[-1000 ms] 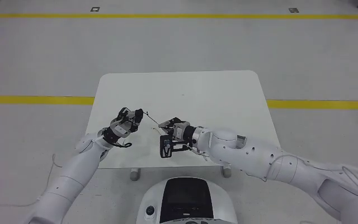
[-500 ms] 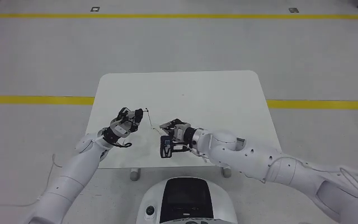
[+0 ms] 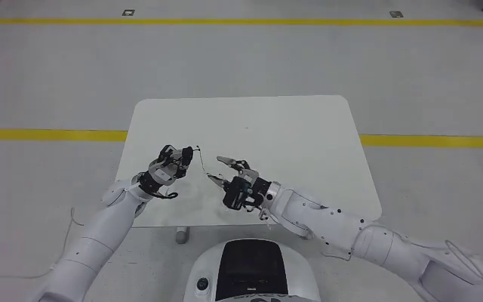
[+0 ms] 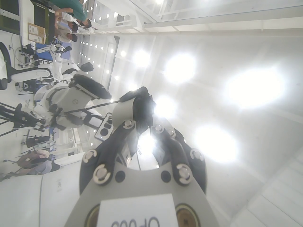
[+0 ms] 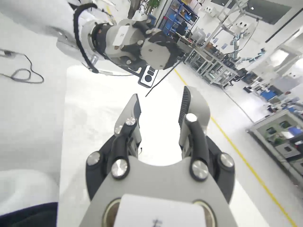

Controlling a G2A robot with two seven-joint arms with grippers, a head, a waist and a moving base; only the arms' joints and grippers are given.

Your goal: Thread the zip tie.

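The left gripper (image 3: 183, 154) is clamping the zip tie (image 5: 161, 80) above the table (image 3: 302, 128), its free tail pointing toward the right gripper (image 3: 220, 170) — which is hovering spread open, empty. I judge the threading not yet done.

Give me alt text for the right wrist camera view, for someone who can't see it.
The right gripper, open and empty, faces the left gripper, which is shut on a thin black zip tie whose free end points toward it. A white table lies below both.
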